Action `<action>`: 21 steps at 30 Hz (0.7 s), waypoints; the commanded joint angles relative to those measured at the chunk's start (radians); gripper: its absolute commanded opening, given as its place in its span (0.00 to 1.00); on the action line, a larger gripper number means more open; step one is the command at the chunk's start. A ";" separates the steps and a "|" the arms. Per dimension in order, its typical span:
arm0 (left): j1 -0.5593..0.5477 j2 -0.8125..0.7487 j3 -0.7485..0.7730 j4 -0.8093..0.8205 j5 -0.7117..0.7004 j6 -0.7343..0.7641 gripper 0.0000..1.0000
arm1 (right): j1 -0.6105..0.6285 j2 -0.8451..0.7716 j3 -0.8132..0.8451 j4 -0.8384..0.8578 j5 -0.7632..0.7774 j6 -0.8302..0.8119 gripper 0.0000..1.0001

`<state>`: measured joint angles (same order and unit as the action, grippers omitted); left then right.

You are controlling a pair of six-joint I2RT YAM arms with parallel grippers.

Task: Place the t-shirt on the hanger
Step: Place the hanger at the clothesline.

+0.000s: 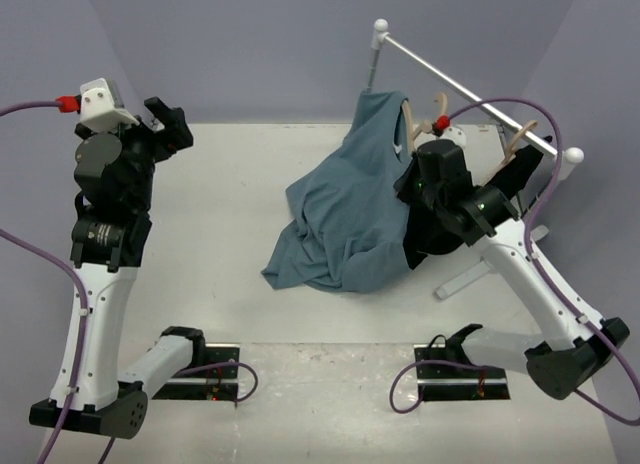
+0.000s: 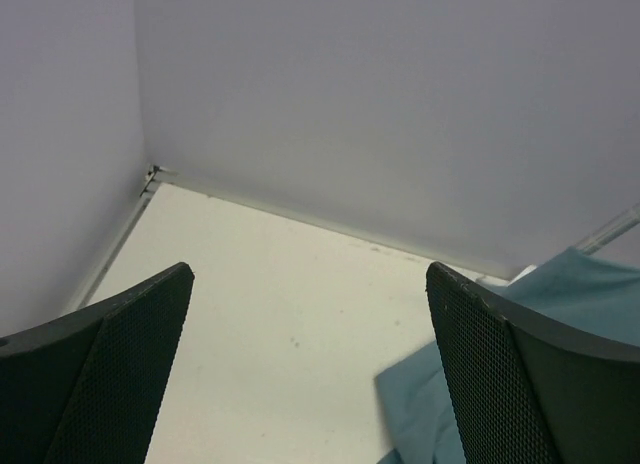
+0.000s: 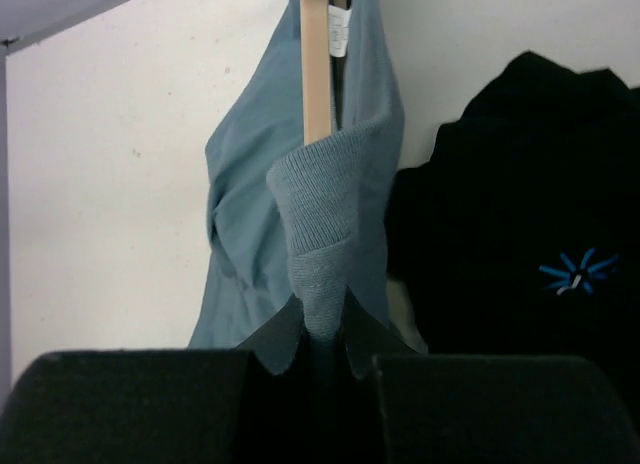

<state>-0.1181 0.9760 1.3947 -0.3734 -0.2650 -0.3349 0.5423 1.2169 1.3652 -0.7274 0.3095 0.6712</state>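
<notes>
Blue-grey cloth of the t-shirt (image 1: 345, 219) rose to a peak near the rail (image 1: 470, 89) and spilled in a heap onto the table (image 1: 230, 244). One pale wooden arm of the hanger (image 3: 316, 64) ran up inside the neck opening. The right gripper (image 3: 312, 349) was clamped tight on the ribbed collar (image 3: 320, 204), with a black garment (image 3: 510, 244) just beside it. Well apart, at the far left, the left gripper (image 2: 308, 274) hovered with its jaws spread wide and nothing between them. The step in hand looked like working the collar over the hanger. The next move probably called for drawing the collar over the hanger's shoulder.
</notes>
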 commanded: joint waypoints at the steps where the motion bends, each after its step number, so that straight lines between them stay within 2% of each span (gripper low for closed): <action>1: 0.000 -0.034 -0.042 -0.060 -0.024 0.078 1.00 | 0.001 -0.129 -0.050 0.111 0.060 0.161 0.00; 3: 0.000 -0.058 -0.083 -0.049 0.022 0.076 1.00 | 0.001 -0.099 -0.034 0.078 0.093 0.197 0.00; 6: 0.001 -0.057 -0.120 -0.033 0.087 0.068 1.00 | 0.002 0.003 0.126 -0.023 0.167 0.222 0.00; 9: 0.000 -0.050 -0.158 -0.030 0.176 0.059 1.00 | -0.001 0.197 0.350 -0.217 0.307 0.253 0.00; 12: 0.000 -0.056 -0.184 -0.011 0.221 0.061 1.00 | -0.004 0.291 0.547 -0.332 0.449 0.274 0.00; 16: 0.000 -0.051 -0.201 0.007 0.291 0.053 1.00 | -0.028 0.345 0.615 -0.441 0.502 0.309 0.00; 21: -0.002 -0.041 -0.221 0.039 0.345 0.034 1.00 | -0.045 0.376 0.589 -0.458 0.558 0.331 0.00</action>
<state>-0.1189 0.9318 1.1891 -0.4009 -0.0015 -0.2955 0.5193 1.5860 1.9163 -1.1446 0.6945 0.9388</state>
